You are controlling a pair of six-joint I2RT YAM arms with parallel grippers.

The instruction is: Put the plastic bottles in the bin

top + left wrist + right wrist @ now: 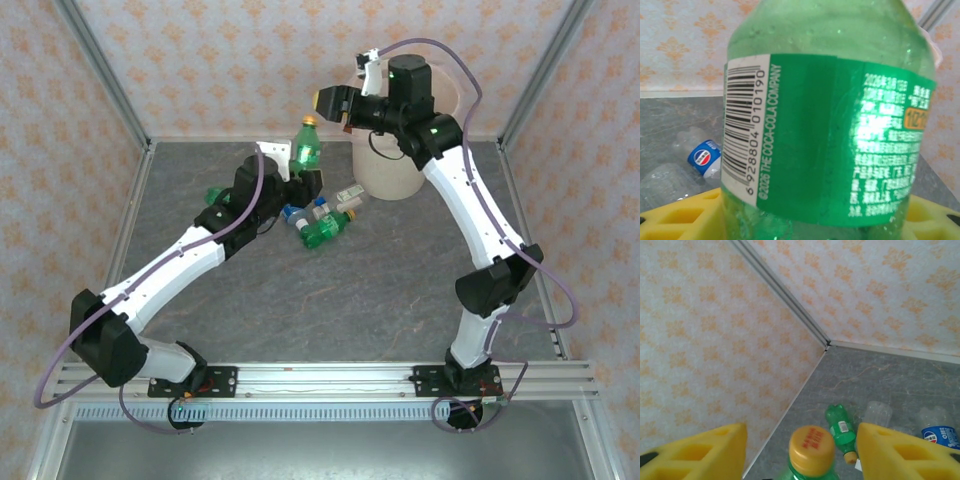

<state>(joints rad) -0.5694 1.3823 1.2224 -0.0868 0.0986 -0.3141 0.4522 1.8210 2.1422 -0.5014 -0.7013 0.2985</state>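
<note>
The left gripper (298, 166) pinches a green bottle (307, 148) around its lower body and holds it upright above the grey table (330, 310), its yellow cap (310, 121) uppermost. In the left wrist view the yellow pads (680, 222) press against both sides of the bottle just under its green label (840, 140), which carries a barcode and Coca-Cola Company print. The right gripper (801, 432) hangs just above that cap with its yellow fingers (705, 452) spread wide, touching nothing. The cream-white bin (385, 178) stands at the far side of the table, just to the right of the held bottle and partly behind the right arm. A cluster of loose bottles (322, 215) lies on the table between the left gripper and the bin, among them a clear Pepsi-labelled bottle (705, 157). Another green bottle (840, 427) lies on its side on the table.
</note>
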